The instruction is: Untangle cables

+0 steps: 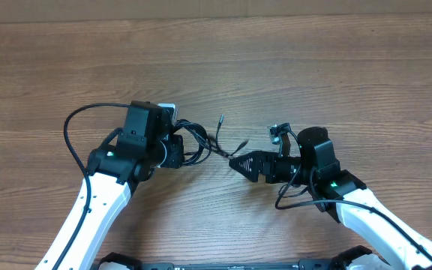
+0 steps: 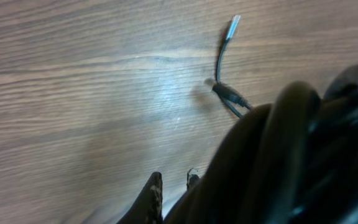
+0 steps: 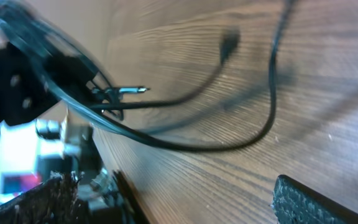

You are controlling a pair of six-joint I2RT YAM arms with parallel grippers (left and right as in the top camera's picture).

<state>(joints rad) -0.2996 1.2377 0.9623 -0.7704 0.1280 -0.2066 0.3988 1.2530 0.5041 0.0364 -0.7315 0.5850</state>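
Desk: a brown wooden desk (image 1: 276, 60) with both arms reaching in from the near edge.
Cables: the cables (image 1: 195, 139) are thin and black. They hang in a loose, loopy bunch near the middle of the desk, right at the tip of the left arm.
Loose ends: one end (image 1: 221, 120) sticks up and away from the bunch. Another end (image 1: 241, 143) points toward the right arm.
Left claw: the left claw (image 1: 177, 150) is touching the bunch. In the left wrist view, thick black loops (image 2: 291, 143) fill the right side and cover the fingers, so I cannot tell if it is apart or pinched on them.
Plugs near the left claw: a small silver tip (image 2: 232, 26) and a dark plug (image 2: 226, 93) hang above the wood past the loops.
Right claw: the right claw (image 1: 235, 161) points left, just beside the bunch. Its two fingers are wide apart with nothing between the pads.
Right wrist view: a long cord curves over the desk ahead of the fingers, with a dark plug (image 3: 229, 43) beyond it.
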